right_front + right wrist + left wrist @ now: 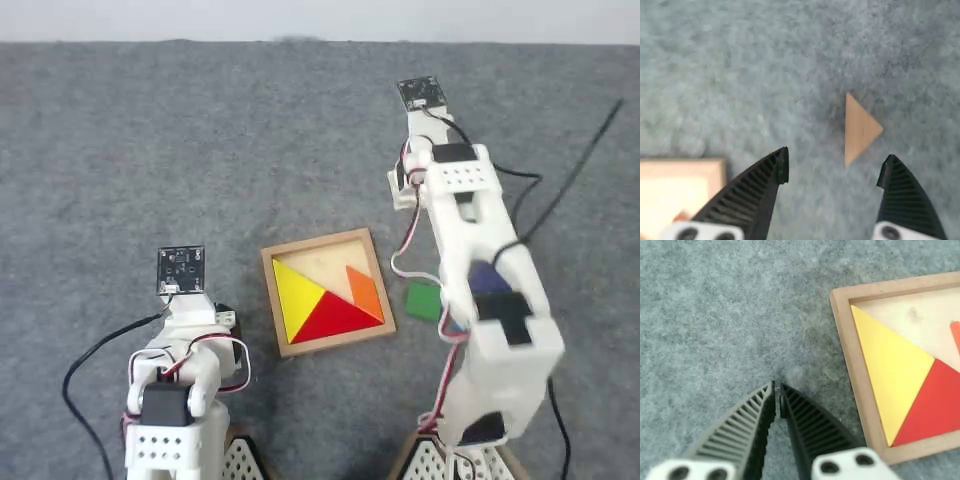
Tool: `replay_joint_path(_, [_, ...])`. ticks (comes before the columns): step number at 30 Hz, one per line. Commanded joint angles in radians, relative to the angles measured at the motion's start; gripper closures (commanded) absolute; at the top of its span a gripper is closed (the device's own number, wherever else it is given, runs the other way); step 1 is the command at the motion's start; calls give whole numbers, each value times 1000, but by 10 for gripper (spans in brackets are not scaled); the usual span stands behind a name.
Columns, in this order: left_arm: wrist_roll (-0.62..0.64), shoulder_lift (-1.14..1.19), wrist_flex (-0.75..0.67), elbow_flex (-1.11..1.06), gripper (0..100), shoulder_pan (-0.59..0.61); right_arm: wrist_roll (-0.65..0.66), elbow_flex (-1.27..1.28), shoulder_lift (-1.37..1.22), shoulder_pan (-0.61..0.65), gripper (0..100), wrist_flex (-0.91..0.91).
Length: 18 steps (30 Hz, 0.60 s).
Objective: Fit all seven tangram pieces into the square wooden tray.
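Observation:
The square wooden tray point(320, 243) lies mid-table and holds a yellow triangle point(295, 290), a red triangle point(335, 318) and an orange piece point(363, 292). A green piece point(424, 300) lies on the carpet just right of the tray. A blue piece point(488, 277) is partly hidden under the right arm. In the right wrist view my right gripper point(836, 155) is open over the carpet, with a tan triangle point(859, 129) lying just ahead between its fingertips and a tray point(680, 162) corner off to one side. My left gripper point(777, 386) is shut and empty, over carpet beside the tray point(855, 365).
Grey carpet covers the whole table. The right arm stretches over the area right of the tray, trailing black and red cables. A pale wall edge runs along the far side.

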<state>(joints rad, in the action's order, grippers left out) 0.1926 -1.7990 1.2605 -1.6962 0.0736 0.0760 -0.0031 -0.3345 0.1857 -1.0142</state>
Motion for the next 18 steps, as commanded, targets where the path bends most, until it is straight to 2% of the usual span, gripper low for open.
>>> replay_joint_path(1, [-9, -20, 2, 13, 986, 6, -9, -176, -104, -65, 702, -12])
replay_joint_path(5, [-9, -20, 2, 13, 986, 6, -3, -195, -142, -81, 702, -19])
replay_joint_path(9, [-9, -20, 2, 13, 986, 6, 32, -138, -87, -90, 702, -131])
replay_joint_path(18, [-9, -20, 2, 13, 986, 6, -5, 562, 473, -143, 702, 85])
